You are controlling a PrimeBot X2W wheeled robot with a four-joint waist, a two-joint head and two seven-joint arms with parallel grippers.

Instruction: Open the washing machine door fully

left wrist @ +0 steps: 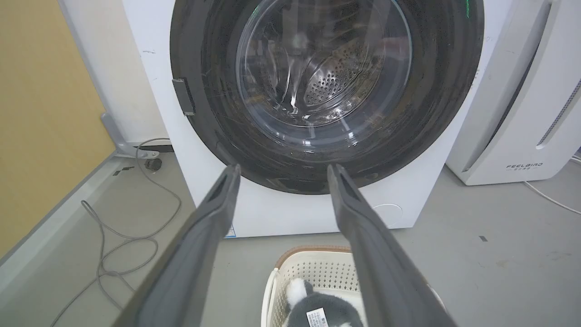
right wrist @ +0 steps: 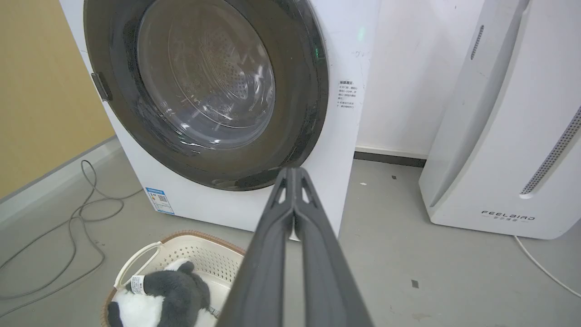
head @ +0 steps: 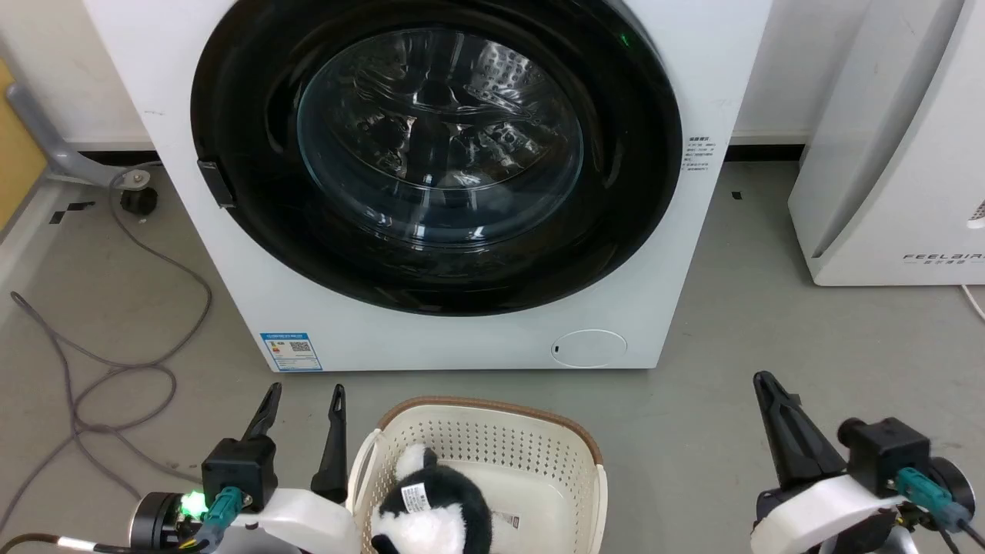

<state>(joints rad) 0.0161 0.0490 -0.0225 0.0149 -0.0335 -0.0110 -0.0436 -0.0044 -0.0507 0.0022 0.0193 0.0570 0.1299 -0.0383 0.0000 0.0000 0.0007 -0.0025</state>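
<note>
The washing machine door (head: 616, 192) is a big glossy black disc with a bulging glass window, lying flat against the white machine front (head: 431, 342). A small dark handle (head: 217, 183) sits on its left rim. The door (left wrist: 213, 91) also fills the top of the left wrist view, and the door (right wrist: 299, 91) shows in the right wrist view. My left gripper (head: 304, 396) hangs low at the lower left, open, nothing between its fingers, well short of the machine. My right gripper (head: 766, 382) at the lower right is shut on nothing, fingertips pressed together.
A cream laundry basket (head: 492, 419) holding a black-and-white plush toy (head: 435, 508) stands on the grey floor between my arms. A grey cable (head: 115, 369) loops across the floor at left. A white air purifier (head: 900, 154) stands right of the machine. A small round white flap (head: 589, 348) sits low on the machine's front.
</note>
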